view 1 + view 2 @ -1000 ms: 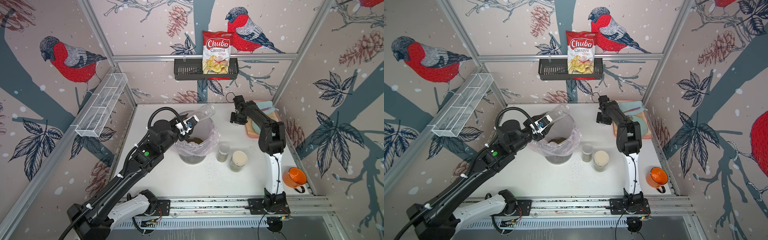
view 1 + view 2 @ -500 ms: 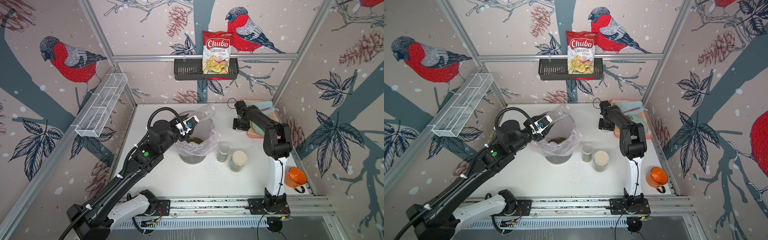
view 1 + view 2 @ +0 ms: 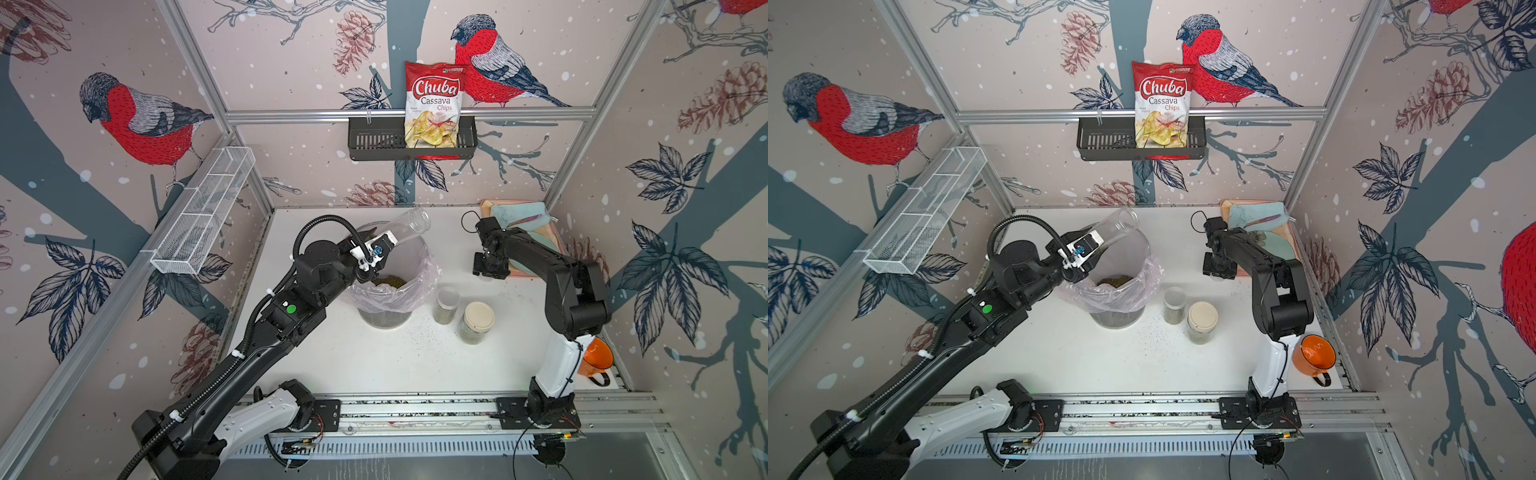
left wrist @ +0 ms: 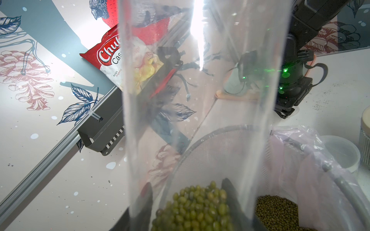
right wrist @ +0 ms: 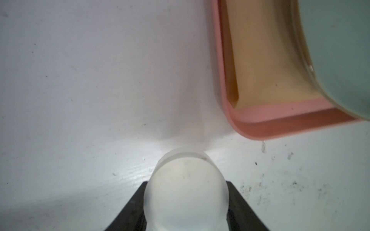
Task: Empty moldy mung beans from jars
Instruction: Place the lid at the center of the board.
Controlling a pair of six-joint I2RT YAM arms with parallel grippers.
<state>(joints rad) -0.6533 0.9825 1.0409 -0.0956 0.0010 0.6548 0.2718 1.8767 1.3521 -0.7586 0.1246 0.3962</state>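
My left gripper [image 3: 386, 244] is clamped on the base end of the tall narrow tube [image 3: 409, 224], jaws about half spread, as wide as the tube itself. I hold the tube tilted above the bin [image 3: 384, 319], over the rim nearest my left arm. Its open mouth is raised and points across the bin towards the back wall. In the left wrist view a clump of mung beans [image 4: 196, 208] shows at the gripped end, between my two dark fingers [image 4: 146, 200]. The upper length of the tube looks clear. Inside the bin's pink liner lies a darker bean heap [image 3: 388, 281].

The short jar [image 3: 445, 307] stands upright just beside the bin, on my right arm's side. The cream-lidded jar [image 3: 478, 320] stands just past it, farther from the bin. Loose grains [image 3: 415, 330] speckle the table between these jars and the bin's foot.

My right gripper [image 3: 490, 272] hangs well apart from the bin, on that same side. Its jaws are about half open, pinching a frosted cap [image 5: 186, 192]. I cannot tell whether the cap touches the table. The pink tray [image 5: 260, 114] lies just beyond it, away from the bin.
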